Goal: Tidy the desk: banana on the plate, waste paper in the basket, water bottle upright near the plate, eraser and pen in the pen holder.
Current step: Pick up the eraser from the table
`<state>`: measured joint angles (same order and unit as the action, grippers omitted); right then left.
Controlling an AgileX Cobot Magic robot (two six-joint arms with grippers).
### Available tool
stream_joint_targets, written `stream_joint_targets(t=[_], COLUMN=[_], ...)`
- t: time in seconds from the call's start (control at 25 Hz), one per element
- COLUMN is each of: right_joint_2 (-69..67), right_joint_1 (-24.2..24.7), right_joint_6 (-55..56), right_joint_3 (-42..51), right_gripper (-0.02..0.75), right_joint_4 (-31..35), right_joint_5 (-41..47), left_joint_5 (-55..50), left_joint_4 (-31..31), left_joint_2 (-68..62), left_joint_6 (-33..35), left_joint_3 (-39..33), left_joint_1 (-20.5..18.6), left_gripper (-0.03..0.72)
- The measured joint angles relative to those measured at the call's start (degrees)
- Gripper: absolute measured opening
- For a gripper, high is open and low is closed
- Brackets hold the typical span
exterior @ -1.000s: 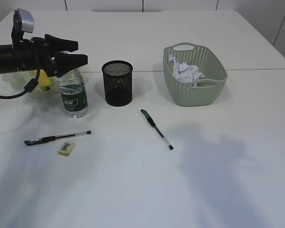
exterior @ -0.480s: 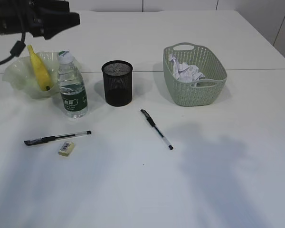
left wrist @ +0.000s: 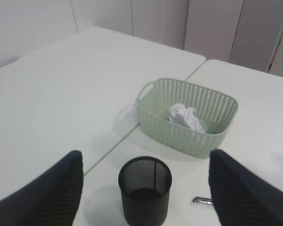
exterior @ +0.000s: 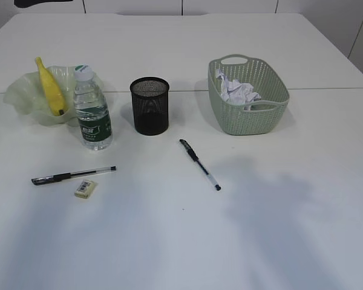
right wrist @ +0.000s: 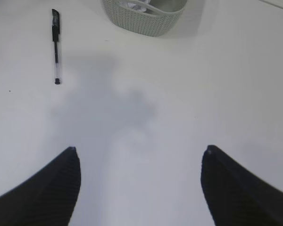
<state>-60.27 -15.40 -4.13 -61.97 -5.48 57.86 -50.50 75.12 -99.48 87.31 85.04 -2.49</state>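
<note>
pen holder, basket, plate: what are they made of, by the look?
Pen holder: looks like black metal mesh, matte; fine see-through grid in its wall.
Basket: likely molded plastic, sage green; woven-look pattern with regular slots and cut handle openings.
Plate: pale green, translucent, glossy ruffled rim; plastic or glass, cannot tell.

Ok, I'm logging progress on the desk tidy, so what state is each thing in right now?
banana: lying in the plate
water bottle: upright, capped, beside the plate
waste paper: in the basket
pen holder: upright, looks empty
left pen: flat on the desk
middle pen: flat on the desk
eraser: on the desk, beside the left pen
left gripper: open, empty
right gripper: open, empty
</note>
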Motion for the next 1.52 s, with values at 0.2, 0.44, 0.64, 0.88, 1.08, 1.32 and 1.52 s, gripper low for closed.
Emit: stream_joint_targets(t=[0.2,0.44,0.64,0.88,1.08,1.32,1.52], right_joint_2=[0.00,0.65,2.65,2.86,1.89,-4.54,-14.49], right_joint_1=[0.00,0.00,0.00,0.00,0.00,-5.20,-10.85], right_joint_6=[-0.10,-0.10,-0.10,-0.33,-3.83,-5.95,-6.18], right_joint_3=[0.00,0.00,0.00,0.00,0.00,-5.28,-14.16], right_gripper=[0.590,0.590,0.589,0.589,0.589,0.589,0.589], right_joint_4=[3.90,5.48,5.48,8.84,14.13,13.74,11.15], right_joint_5=[-0.02,-0.12,-0.75,-1.27,-1.74,0.26,2.85], left_joint_5=[3.62,-0.22,-10.68,-16.38,-15.48,-14.40,-11.91], left_joint_4=[-18.20,-42.84,-59.25,-71.73,-69.80,-68.59,-68.59], left_joint_2=[4.64,6.82,6.82,7.80,10.53,13.82,18.09], left_joint_6=[-17.83,-46.64,-64.37,-76.09,-77.81,-77.96,-77.96], left_joint_3=[0.00,0.00,0.00,0.00,0.00,-3.79,-12.25], left_joint_1=[3.45,7.16,7.52,7.52,7.52,7.52,7.52], left_gripper=[0.591,0.561,0.550,0.510,0.489,0.486,0.485])
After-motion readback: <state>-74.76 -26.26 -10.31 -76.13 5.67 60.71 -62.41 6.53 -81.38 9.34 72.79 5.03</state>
